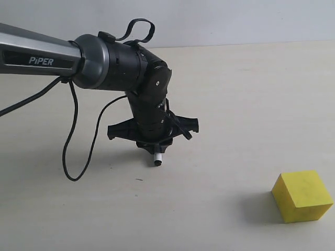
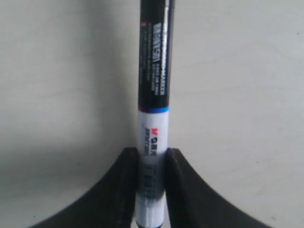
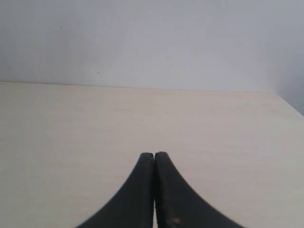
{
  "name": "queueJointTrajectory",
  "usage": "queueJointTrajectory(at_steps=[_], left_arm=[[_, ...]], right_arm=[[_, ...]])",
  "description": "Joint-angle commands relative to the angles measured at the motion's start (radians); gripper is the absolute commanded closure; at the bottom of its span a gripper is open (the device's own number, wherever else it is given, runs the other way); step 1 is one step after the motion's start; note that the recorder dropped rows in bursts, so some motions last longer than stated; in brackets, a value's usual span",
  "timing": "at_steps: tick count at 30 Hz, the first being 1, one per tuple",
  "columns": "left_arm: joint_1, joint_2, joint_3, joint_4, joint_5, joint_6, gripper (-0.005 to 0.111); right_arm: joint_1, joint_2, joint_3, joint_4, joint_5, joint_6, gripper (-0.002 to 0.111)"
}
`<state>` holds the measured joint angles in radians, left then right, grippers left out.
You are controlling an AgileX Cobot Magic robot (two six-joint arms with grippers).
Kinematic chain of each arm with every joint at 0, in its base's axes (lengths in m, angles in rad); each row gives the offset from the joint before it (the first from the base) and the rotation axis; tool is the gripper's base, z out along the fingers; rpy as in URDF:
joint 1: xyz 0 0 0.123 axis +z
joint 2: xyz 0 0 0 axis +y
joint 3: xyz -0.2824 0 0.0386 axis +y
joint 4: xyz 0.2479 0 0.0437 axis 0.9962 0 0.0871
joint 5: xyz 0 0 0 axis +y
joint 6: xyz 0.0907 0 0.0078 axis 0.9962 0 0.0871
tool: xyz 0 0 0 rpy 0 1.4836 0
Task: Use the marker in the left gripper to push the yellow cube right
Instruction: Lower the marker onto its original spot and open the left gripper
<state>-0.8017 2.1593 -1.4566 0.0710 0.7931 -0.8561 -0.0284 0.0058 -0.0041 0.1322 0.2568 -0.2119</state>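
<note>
The yellow cube (image 1: 302,195) rests on the table at the lower right of the exterior view. Well to its left, my left gripper (image 1: 155,148) points down from the black PiPER arm, shut on the marker (image 1: 157,158), whose white and black end sticks out just above the tabletop. The left wrist view has the marker (image 2: 154,85) clamped between the black fingers (image 2: 124,190), its black barrel running away over bare table. The cube is outside that view. My right gripper (image 3: 154,156) shows only in its own wrist view, shut with nothing between its fingers.
Loose black cables (image 1: 69,141) hang from the left arm and loop down to the table on the left. The pale tabletop (image 1: 220,94) meets a white wall (image 3: 152,38) at the back.
</note>
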Motion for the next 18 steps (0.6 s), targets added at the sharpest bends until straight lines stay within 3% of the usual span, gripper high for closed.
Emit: queueJointTrajectory(at_steps=[1,7,12,16,18], left_arm=[[0.001,-0.002,-0.008,-0.002,0.004,-0.012,0.067],[0.001,-0.006,-0.008,-0.002,0.004,-0.012,0.049],[0.001,-0.063,-0.008,0.0,0.004,0.085,0.048],[0.001,-0.159,-0.008,0.002,0.003,0.268,0.054],[-0.007,-0.213,-0.005,0.008,0.005,0.292,0.068]], right_arm=[[-0.006,-0.006,0.004,-0.001,-0.015,-0.001,0.108],[-0.006,-0.006,0.004,-0.001,-0.015,-0.001,0.108],[-0.006,-0.006,0.004,-0.001,-0.015,-0.001,0.108],[-0.006,-0.006,0.004,-0.001,-0.015,-0.001,0.108],[-0.006,-0.006,0.004,-0.001,-0.015,-0.001,0.108]])
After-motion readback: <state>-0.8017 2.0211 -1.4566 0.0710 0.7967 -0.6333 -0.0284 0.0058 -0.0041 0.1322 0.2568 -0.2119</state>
